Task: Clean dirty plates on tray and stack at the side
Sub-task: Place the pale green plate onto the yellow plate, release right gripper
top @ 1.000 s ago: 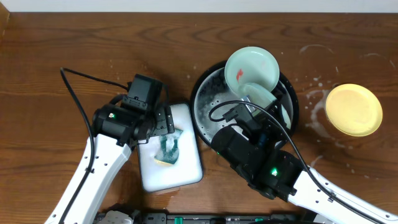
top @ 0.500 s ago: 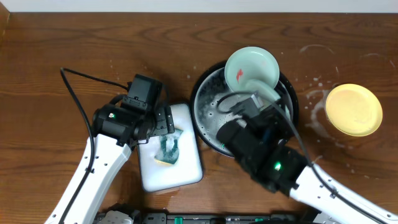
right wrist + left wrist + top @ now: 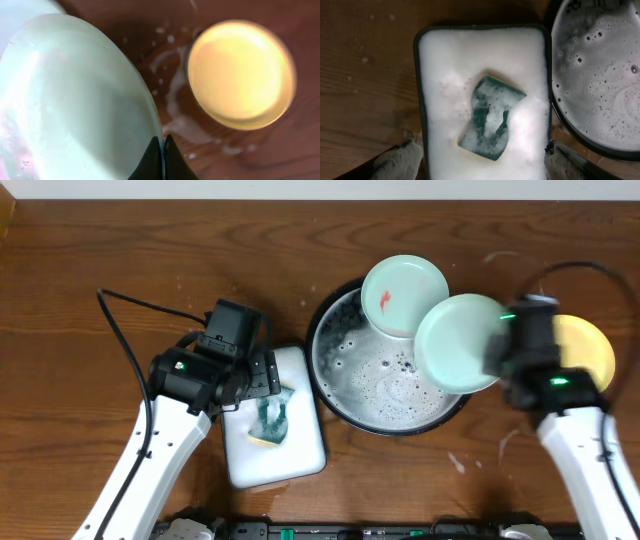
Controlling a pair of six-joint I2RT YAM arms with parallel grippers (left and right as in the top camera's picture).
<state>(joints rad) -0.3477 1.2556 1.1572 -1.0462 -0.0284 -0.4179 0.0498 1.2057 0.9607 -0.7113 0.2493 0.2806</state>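
The black tray (image 3: 330, 385) holds soapy water at centre. A mint-white plate with a red smear (image 3: 403, 295) leans on its far rim. My right gripper (image 3: 497, 358) is shut on the rim of a second mint-white plate (image 3: 458, 342), held above the tray's right edge; the right wrist view shows the plate (image 3: 75, 105) pinched between the fingers (image 3: 162, 157). The yellow plate (image 3: 590, 355) lies on the table at the right, also in the right wrist view (image 3: 240, 72). My left gripper (image 3: 482, 160) is open above the green sponge (image 3: 491, 116).
A white rectangular sponge tray (image 3: 300, 450) full of foam sits left of the black tray (image 3: 580, 135). Soapy water is spilled on the wood (image 3: 175, 100) beside the yellow plate. My left arm's black cable (image 3: 120, 320) loops above the table at the left.
My right arm has swung from the tray's front to the right, carrying the second mint-white plate toward the yellow plate. The left arm has not moved.
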